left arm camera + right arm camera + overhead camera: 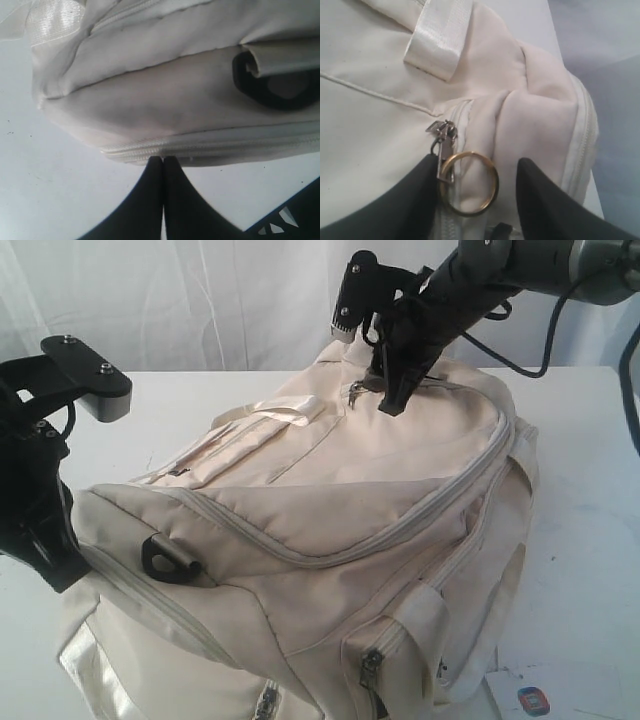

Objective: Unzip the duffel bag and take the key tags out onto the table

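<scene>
Cream fabric of the duffel bag (330, 510) fills the middle of the table (580, 540) with every visible zip closed, so unzipping is only starting. The right gripper (477, 195) hovers at the bag's one o'clock edge, jaws parted around the zip pull (445, 150) and its brass ring (470, 154) and clamping nothing, while the left gripper (162, 165), pinched shut on the fabric, sets its tips at the seam on the nine o'clock end. Next, I judge, the right jaws must close on pull or ring and draw it along the track; no key tags show, which pocket holds them cannot be told, and the bag's six o'clock end is cut off.
</scene>
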